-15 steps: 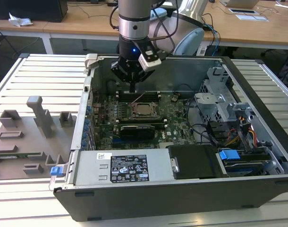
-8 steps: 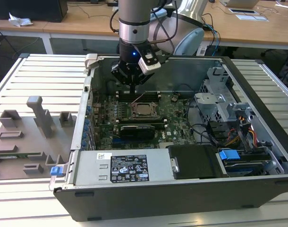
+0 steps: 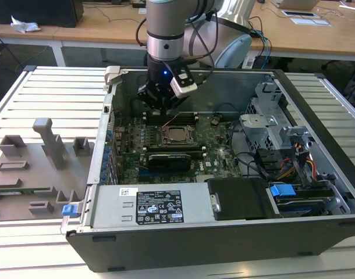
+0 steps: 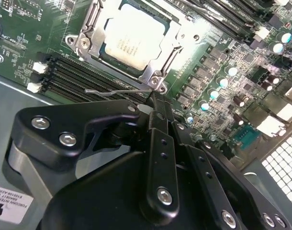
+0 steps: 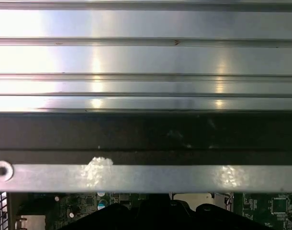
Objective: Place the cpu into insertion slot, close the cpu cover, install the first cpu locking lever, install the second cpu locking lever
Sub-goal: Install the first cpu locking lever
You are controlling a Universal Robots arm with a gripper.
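Note:
The cpu (image 4: 131, 36) lies flat in its socket on the green motherboard (image 3: 215, 148), its pale metal top facing up. The cpu cover (image 4: 154, 73) is a silvery frame lying down around the chip's edges. A thin wire locking lever (image 4: 117, 90) sticks out sideways from the socket corner nearest my gripper. My gripper (image 4: 154, 98) hangs just behind the socket with its black fingers (image 4: 158, 143) pressed together, and the lever's free end is off to the side of the tip. In the exterior view the gripper (image 3: 166, 109) stands at the far edge of the cpu (image 3: 178, 135).
The open computer case (image 3: 84, 232) lies on a slatted metal table (image 3: 49, 93). A power supply (image 3: 160, 206) sits at the near side and a drive cage with cables (image 3: 282, 151) on the exterior view's right. Grey fixtures (image 3: 46, 139) stand on the exterior view's left. Memory slots (image 4: 84, 79) run beside the socket.

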